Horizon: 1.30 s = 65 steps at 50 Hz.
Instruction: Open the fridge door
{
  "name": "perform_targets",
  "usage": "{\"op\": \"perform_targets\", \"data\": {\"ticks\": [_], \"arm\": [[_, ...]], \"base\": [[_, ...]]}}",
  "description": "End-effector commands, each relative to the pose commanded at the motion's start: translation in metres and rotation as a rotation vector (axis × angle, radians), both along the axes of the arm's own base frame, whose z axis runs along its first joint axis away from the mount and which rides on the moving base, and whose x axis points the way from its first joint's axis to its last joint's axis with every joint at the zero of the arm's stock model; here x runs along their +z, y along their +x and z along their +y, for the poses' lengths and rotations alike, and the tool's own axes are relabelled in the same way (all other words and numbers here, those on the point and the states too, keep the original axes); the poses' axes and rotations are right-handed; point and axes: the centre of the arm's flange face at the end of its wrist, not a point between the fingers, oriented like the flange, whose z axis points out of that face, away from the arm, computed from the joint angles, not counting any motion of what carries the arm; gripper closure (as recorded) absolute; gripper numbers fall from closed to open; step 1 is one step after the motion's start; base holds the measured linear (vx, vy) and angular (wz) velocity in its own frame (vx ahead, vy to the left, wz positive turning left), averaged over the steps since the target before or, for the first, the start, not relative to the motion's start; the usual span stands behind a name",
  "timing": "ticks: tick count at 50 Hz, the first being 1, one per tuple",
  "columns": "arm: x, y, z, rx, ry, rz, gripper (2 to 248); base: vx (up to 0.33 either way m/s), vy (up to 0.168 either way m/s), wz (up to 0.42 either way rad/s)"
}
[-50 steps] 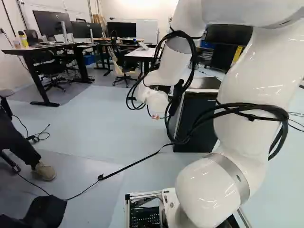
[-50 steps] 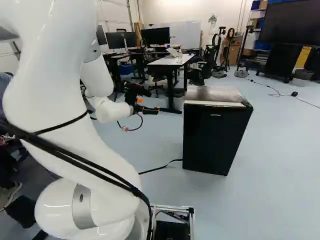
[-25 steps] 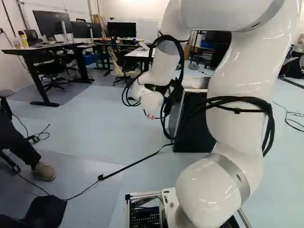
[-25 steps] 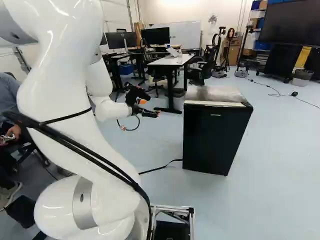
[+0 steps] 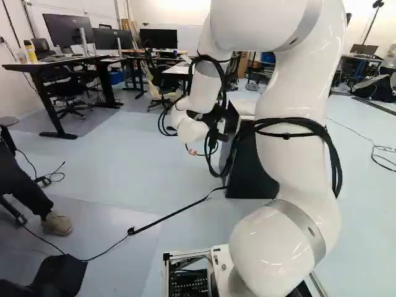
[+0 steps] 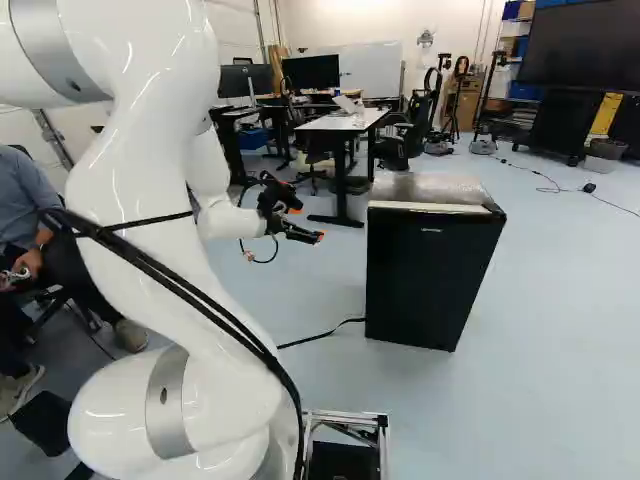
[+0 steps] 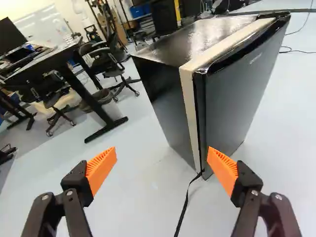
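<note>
The fridge stands upright on the floor, its long axis vertical, its shut door facing back toward the base. The hand is apart from it, beyond its left side in the right base view, fingers spread wide, and a black cable trails from the fridge's foot

No text is showing legibly; a small pale badge is sitting on the door of the black mini fridge, near the fridge's top edge and about midway across, its lettering appearing too tiny to make out
</note>
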Motion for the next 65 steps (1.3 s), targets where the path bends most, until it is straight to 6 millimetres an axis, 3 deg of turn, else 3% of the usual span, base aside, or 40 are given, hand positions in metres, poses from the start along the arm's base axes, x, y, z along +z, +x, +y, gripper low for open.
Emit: {"op": "perform_targets", "data": {"ticks": [33, 47, 65], "arm": [[-0.006, 0.047, -0.012, -0.204, 0.048, -0.039, 3], [-0.007, 0.068, -0.028, -0.244, 0.054, -0.056, 3], [-0.007, 0.079, -0.056, -0.299, 0.055, -0.065, 3]], "base": [[0.0, 0.0, 0.0], [0.0, 0.0, 0.0], [0.0, 0.0, 0.0]]}}
